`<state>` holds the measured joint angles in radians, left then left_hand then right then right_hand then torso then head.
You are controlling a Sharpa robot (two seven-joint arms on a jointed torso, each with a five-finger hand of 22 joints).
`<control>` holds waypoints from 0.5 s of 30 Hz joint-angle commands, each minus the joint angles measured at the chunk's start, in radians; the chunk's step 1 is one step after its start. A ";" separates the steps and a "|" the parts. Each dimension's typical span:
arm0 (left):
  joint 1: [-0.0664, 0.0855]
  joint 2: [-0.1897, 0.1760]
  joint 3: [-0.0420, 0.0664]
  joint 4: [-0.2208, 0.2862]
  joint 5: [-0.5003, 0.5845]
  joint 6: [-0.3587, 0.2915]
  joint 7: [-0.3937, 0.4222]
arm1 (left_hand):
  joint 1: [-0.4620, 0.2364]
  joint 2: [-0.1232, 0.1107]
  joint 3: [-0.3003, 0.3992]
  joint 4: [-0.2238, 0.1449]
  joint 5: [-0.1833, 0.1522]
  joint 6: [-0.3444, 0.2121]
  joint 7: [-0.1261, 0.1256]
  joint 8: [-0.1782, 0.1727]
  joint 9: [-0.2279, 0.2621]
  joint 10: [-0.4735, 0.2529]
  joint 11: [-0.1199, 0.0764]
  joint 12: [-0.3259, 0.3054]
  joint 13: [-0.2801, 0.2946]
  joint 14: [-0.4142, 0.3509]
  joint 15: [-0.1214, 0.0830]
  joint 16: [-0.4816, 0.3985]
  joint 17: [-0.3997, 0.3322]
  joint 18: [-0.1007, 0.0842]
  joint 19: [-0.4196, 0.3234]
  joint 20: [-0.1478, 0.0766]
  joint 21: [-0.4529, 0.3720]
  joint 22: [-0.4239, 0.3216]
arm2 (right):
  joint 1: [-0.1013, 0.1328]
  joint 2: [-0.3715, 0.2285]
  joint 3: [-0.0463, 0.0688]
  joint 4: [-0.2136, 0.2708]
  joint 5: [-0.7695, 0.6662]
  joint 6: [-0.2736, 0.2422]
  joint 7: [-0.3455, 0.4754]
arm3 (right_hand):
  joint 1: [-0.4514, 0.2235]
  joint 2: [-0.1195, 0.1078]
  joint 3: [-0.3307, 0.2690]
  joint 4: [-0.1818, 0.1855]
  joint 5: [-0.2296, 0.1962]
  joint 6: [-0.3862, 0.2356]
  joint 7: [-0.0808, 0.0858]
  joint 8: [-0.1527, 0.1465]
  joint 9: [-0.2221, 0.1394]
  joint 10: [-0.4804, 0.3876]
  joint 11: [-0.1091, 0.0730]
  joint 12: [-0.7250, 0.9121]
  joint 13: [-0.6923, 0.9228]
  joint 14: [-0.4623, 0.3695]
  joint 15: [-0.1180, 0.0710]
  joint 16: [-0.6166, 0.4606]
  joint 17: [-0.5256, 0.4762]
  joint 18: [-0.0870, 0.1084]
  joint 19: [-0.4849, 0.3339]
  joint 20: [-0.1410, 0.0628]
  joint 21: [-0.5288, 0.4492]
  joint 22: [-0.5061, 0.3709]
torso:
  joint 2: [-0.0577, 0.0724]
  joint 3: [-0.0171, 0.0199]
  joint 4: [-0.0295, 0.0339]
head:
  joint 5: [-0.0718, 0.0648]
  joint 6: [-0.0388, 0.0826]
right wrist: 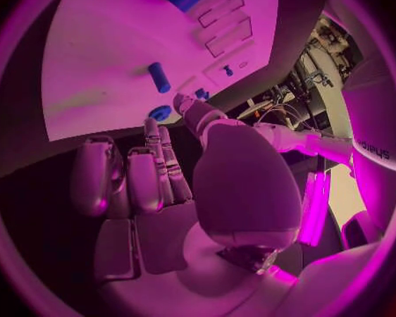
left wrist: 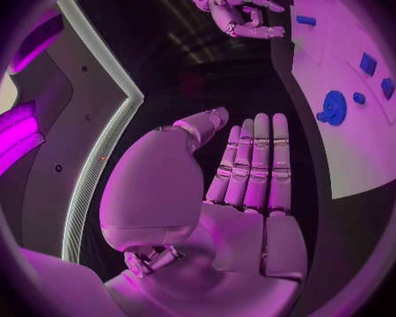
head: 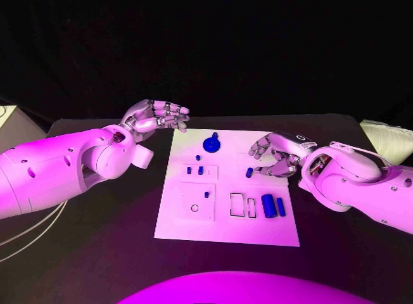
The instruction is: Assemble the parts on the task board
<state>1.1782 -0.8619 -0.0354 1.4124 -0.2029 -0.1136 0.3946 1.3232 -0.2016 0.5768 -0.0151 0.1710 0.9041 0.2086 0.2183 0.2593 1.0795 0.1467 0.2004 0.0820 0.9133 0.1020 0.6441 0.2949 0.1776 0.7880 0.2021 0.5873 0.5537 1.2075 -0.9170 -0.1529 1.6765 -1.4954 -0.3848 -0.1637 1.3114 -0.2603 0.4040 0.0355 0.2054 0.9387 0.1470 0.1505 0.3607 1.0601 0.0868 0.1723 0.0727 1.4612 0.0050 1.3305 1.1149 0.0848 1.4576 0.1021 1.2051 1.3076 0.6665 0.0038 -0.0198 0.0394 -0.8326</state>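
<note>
The white task board (head: 229, 225) lies mid-table. Near its far edge sits a blue round part with a knob (head: 211, 143) (left wrist: 332, 108) (right wrist: 160, 112). A short blue peg (head: 249, 171) (right wrist: 159, 77) lies loose on the board, just off my right hand's fingertips. Two longer blue cylinders (head: 273, 206) lie at the board's right. Small blue bits (head: 196, 170) sit in the left recesses. My right hand (head: 275, 155) (right wrist: 154, 183) hovers over the board's right edge and holds nothing. My left hand (head: 156, 117) (left wrist: 251, 169) hangs off the far left corner, fingers straight, empty.
A white folded cloth (head: 394, 139) lies at the table's far right. A pale box (head: 1, 120) stands off the left edge, with cables (head: 24, 234) trailing below it. Black table surface surrounds the board.
</note>
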 commanded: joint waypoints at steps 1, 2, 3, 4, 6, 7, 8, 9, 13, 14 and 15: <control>0.000 0.001 0.001 0.001 0.006 0.018 0.009 | 0.010 0.000 -0.006 -0.001 0.000 -0.001 0.005 -0.001 -0.001 -0.001 0.005 -0.004 -0.001 0.002 0.001 -0.005 0.001 0.000 0.004 0.003 -0.004 -0.002 | -0.006 0.008 -0.003 -0.009 -0.068 0.086 0.003 | 0.021 0.005 -0.031 0.008 -0.001 -0.003 -0.003 -0.005 -0.002 -0.012 0.002 0.009 0.000 0.018 -0.001 0.004 -0.003 -0.011 0.001 0.000 -0.006 0.080 | 0.000 -0.0008 0.0000 | 0.001 -0.004; 0.000 0.001 0.001 0.002 0.006 0.018 0.009 | 0.010 0.000 -0.006 -0.001 0.000 -0.001 0.005 -0.001 -0.001 -0.001 0.005 -0.004 -0.001 0.002 0.001 -0.005 0.001 0.000 0.004 0.003 -0.004 -0.002 | -0.008 0.011 -0.004 -0.012 -0.074 0.092 0.001 | 0.026 0.008 -0.040 0.010 0.000 -0.001 -0.003 -0.005 -0.002 -0.014 0.002 0.012 0.001 0.018 -0.001 0.005 -0.002 -0.011 0.001 0.000 -0.007 0.079 | 0.000 -0.0011 -0.0001 | 0.000 -0.005; 0.000 0.000 0.001 0.002 0.006 0.018 0.009 | 0.010 0.000 -0.006 -0.001 0.000 -0.001 0.005 -0.001 -0.001 -0.001 0.005 -0.004 -0.001 0.002 0.001 -0.005 0.001 0.000 0.004 0.003 -0.004 -0.002 | -0.011 0.013 -0.004 -0.014 -0.081 0.096 -0.002 | 0.028 0.009 -0.042 0.011 0.000 0.000 -0.003 -0.005 -0.001 -0.013 0.002 0.013 0.001 0.018 -0.001 0.005 -0.002 -0.011 0.001 0.000 -0.007 0.080 | 0.000 -0.0011 -0.0004 | 0.000 -0.006; 0.000 0.000 0.001 0.001 0.006 0.018 0.009 | 0.010 0.000 -0.006 -0.001 0.000 -0.001 0.005 -0.001 -0.001 -0.001 0.005 -0.004 -0.001 0.002 0.001 -0.005 0.001 0.000 0.004 0.003 -0.004 -0.002 | -0.013 0.015 -0.005 -0.015 -0.086 0.097 -0.004 | 0.030 0.011 -0.043 0.012 0.000 0.001 -0.003 -0.004 -0.001 -0.012 0.002 0.015 0.001 0.018 -0.001 0.005 -0.002 -0.011 0.001 0.000 -0.006 0.080 | 0.000 -0.0013 0.0002 | 0.000 -0.006; 0.000 0.000 0.001 0.001 0.006 0.018 0.009 | 0.010 0.000 -0.006 -0.001 0.000 -0.001 0.005 -0.001 -0.001 -0.001 0.005 -0.004 -0.001 0.002 0.001 -0.005 0.001 0.000 0.004 0.003 -0.004 -0.002 | -0.017 0.021 -0.005 -0.018 -0.094 0.098 -0.008 | 0.034 0.014 -0.046 0.014 0.002 0.005 -0.002 -0.003 -0.001 -0.008 0.001 0.019 0.002 0.018 -0.002 0.004 -0.004 -0.012 0.002 0.000 -0.004 0.081 | 0.000 -0.0008 -0.0001 | 0.001 -0.007; 0.000 0.000 0.001 0.001 0.006 0.018 0.009 | 0.009 0.000 -0.008 0.000 0.000 -0.001 0.004 -0.001 -0.002 -0.001 0.005 -0.004 -0.002 0.002 0.001 -0.006 0.001 -0.001 0.004 0.004 -0.006 -0.003 | -0.019 0.024 -0.006 -0.020 -0.097 0.097 -0.010 | 0.036 0.015 -0.047 0.015 0.002 0.006 -0.001 -0.003 -0.001 -0.007 0.001 0.020 0.002 0.017 -0.002 0.004 -0.006 -0.012 0.003 0.000 -0.003 0.082 | 0.000 -0.0008 -0.0001 | 0.001 -0.007; 0.000 0.000 0.001 0.002 0.006 0.018 0.009 | 0.009 0.000 -0.008 0.000 0.000 -0.001 0.004 -0.001 -0.002 -0.001 0.005 -0.004 -0.002 0.002 0.001 -0.006 0.001 -0.001 0.004 0.004 -0.006 -0.003 | -0.020 0.026 -0.006 -0.020 -0.099 0.095 -0.011 | 0.039 0.018 -0.047 0.017 0.003 0.010 -0.001 -0.002 -0.001 -0.003 0.001 0.025 0.003 0.017 -0.002 0.003 -0.007 -0.012 0.003 -0.001 -0.002 0.082 | 0.000 -0.0005 -0.0004 | 0.001 -0.008; 0.000 0.000 0.001 0.002 0.006 0.018 0.009 | 0.009 0.000 -0.008 0.000 0.000 -0.001 0.004 -0.001 -0.002 -0.001 0.005 -0.004 -0.002 0.002 0.001 -0.006 0.001 -0.001 0.004 0.004 -0.006 -0.003 | -0.022 0.031 -0.006 -0.021 -0.103 0.088 -0.014 | 0.042 0.021 -0.045 0.019 0.004 0.014 0.000 -0.001 -0.001 0.001 0.000 0.028 0.003 0.016 -0.003 0.001 -0.011 -0.013 0.005 -0.001 0.002 0.085 | 0.000 -0.0002 -0.0005 | 0.002 -0.008; 0.000 0.000 0.001 0.002 0.006 0.017 0.009 | 0.009 0.000 -0.008 0.000 0.000 -0.001 0.004 -0.001 -0.002 -0.001 0.005 -0.004 -0.002 0.002 0.001 -0.006 0.001 -0.001 0.004 0.004 -0.006 -0.003 | -0.027 0.043 -0.007 -0.027 -0.113 0.073 -0.023 | 0.052 0.030 -0.025 0.028 0.009 0.034 -0.001 0.003 -0.001 0.017 0.000 0.039 0.003 0.017 -0.003 0.003 -0.008 -0.016 0.013 -0.002 0.021 0.095 | 0.000 0.0001 -0.0010 | 0.002 -0.007; 0.000 0.000 0.001 0.002 0.006 0.018 0.009 | 0.009 0.000 -0.008 0.000 0.000 -0.001 0.004 -0.001 -0.002 -0.001 0.005 -0.004 -0.002 0.002 0.001 -0.006 0.001 -0.001 0.004 0.004 -0.006 -0.003 | -0.028 0.046 -0.007 -0.029 -0.116 0.069 -0.025 | 0.054 0.031 -0.020 0.029 0.008 0.037 -0.002 0.004 -0.001 0.019 0.000 0.040 0.002 0.017 -0.004 0.004 -0.007 -0.017 0.013 -0.002 0.022 0.096 | 0.000 0.0001 -0.0010 | 0.002 -0.008; 0.000 0.000 0.001 0.002 0.006 0.018 0.009 | 0.009 0.000 -0.008 0.000 0.000 -0.001 0.004 -0.001 -0.002 -0.001 0.005 -0.004 -0.002 0.002 0.001 -0.006 0.001 -0.001 0.004 0.004 -0.006 -0.003 | -0.029 0.049 -0.007 -0.031 -0.118 0.066 -0.027 | 0.058 0.033 -0.008 0.032 0.001 0.044 -0.001 0.005 -0.001 0.022 0.000 0.041 0.001 0.018 -0.004 0.005 -0.007 -0.017 0.014 -0.002 0.024 0.097 | 0.000 -0.0001 -0.0010 | 0.002 -0.009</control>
<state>1.1776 -0.8631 -0.0354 1.4123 -0.2029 -0.1113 0.3948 1.3232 -0.2016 0.5768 -0.0151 0.1710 0.9041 0.2086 0.2183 0.2583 1.0795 0.1467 0.2004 0.0820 0.9133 0.1020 0.6441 0.2948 0.1776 0.7880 0.2021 0.5874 0.5519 1.1804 -0.8710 -0.1598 1.6481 -1.5741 -0.3232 -0.1777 1.3600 -0.2255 0.3899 0.0689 0.2107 0.9775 0.1447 0.1505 0.3606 1.0741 0.0876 0.2109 0.0745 1.4611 0.0050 1.3304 1.1070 0.0848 1.4612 0.0984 1.2256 1.3074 0.6666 0.0035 -0.0200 0.0413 -0.8401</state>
